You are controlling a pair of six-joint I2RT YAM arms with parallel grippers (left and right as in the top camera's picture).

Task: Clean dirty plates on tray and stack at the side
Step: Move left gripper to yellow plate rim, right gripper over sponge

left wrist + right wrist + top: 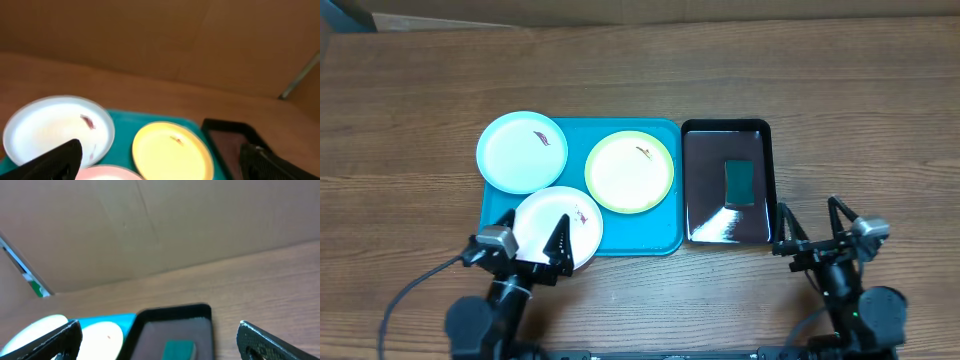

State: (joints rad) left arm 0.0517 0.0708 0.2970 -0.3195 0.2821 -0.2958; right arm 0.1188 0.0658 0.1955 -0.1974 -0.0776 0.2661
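The teal-blue tray [665,230] lies at the table's middle. A light blue plate [521,151] overhangs its far-left corner, a yellow-green-rimmed plate [629,171] lies on its right half, and a white plate [557,226] overhangs its near-left edge. Each has a small reddish-brown smear. My left gripper [518,245] is open and empty, hovering over the white plate's near edge. My right gripper [817,228] is open and empty, near the front edge, right of the black tray. The left wrist view shows the blue plate [55,127] and the yellow plate [170,150].
A glossy black tray [725,180] holding a green sponge [738,181] sits right of the teal tray; it also shows in the right wrist view [172,325]. A cardboard wall stands beyond the far table edge.
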